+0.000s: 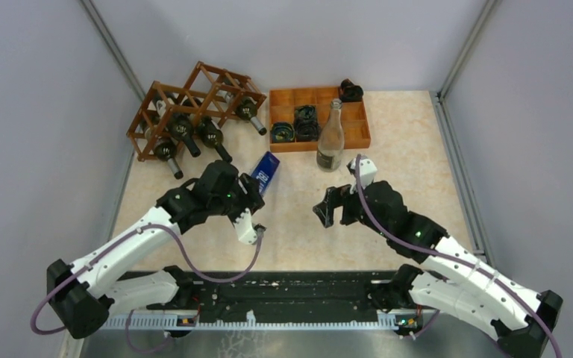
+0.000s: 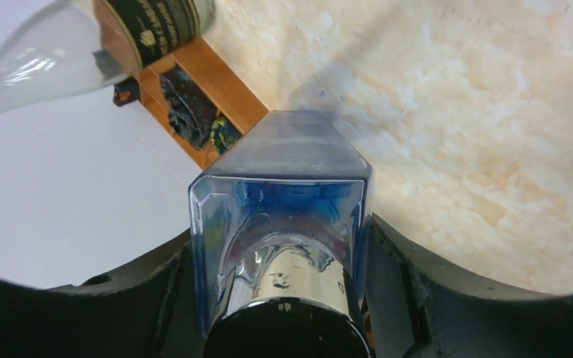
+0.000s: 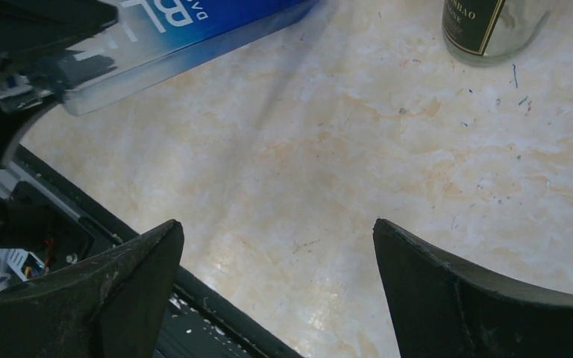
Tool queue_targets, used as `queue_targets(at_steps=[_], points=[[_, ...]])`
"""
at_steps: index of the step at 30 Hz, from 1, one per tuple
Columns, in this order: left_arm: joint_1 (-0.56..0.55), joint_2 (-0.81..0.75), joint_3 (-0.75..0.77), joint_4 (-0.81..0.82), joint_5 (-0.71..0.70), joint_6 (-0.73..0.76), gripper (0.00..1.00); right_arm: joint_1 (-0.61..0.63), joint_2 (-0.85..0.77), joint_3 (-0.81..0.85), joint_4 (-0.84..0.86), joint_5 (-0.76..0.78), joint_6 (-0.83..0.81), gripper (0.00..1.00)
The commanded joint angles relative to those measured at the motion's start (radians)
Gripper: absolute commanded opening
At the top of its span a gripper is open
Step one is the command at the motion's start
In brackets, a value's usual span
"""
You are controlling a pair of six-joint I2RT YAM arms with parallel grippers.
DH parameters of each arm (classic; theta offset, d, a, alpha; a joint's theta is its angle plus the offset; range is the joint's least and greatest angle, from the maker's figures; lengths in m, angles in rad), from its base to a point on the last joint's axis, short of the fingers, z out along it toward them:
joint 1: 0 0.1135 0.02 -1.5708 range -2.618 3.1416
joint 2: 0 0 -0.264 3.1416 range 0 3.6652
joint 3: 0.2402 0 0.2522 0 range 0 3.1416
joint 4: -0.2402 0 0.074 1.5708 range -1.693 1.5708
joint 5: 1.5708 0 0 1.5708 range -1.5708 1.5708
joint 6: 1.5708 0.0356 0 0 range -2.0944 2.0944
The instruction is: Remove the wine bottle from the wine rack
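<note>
The reddish-brown lattice wine rack (image 1: pixel 194 108) stands at the far left with several dark bottles (image 1: pixel 183 130) lying in its cells. A blue square-sided wine bottle (image 1: pixel 267 170) is off the rack, just right of it over the table. My left gripper (image 1: pixel 250 190) is shut on it near its neck. In the left wrist view the blue bottle (image 2: pixel 280 201) with its chrome and black cap fills the space between the fingers (image 2: pixel 403 276). My right gripper (image 1: pixel 327 211) hovers open and empty over the table's middle, its jaws wide apart (image 3: pixel 276 224). The blue bottle (image 3: pixel 186 30) shows at upper left there.
A clear empty bottle (image 1: pixel 331 138) stands upright at the front of the orange compartment tray (image 1: pixel 358 134), which holds dark bundled items. Grey walls close the back and both sides. A black rail (image 1: pixel 291 298) runs along the near edge.
</note>
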Motion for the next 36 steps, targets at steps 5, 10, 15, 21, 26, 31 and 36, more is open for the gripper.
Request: queue_targets(at_steps=[5,10,15,21,26,31,36], points=[[-0.010,-0.079,0.225,-0.163,0.229,-0.121,0.00,0.010,-0.012,-0.080,0.287,-0.026,-0.245,0.99],[-0.010,-0.033,0.322,-0.244,0.298,-0.273,0.00,0.011,-0.027,-0.154,0.549,-0.175,-0.363,0.99],[-0.010,0.011,0.421,-0.309,0.387,-0.478,0.00,0.024,0.088,-0.119,0.630,-0.273,-0.440,0.99],[-0.010,0.020,0.453,-0.326,0.441,-0.636,0.00,0.100,0.214,-0.108,0.736,-0.370,-0.551,0.99],[-0.010,0.038,0.492,-0.385,0.473,-0.693,0.00,0.160,0.306,-0.098,0.801,-0.384,-0.609,0.99],[-0.010,0.044,0.520,-0.412,0.497,-0.728,0.00,0.166,0.380,-0.084,0.876,-0.446,-0.603,0.99],[-0.010,0.048,0.554,-0.437,0.541,-0.744,0.00,0.182,0.438,-0.059,0.933,-0.487,-0.607,0.99]])
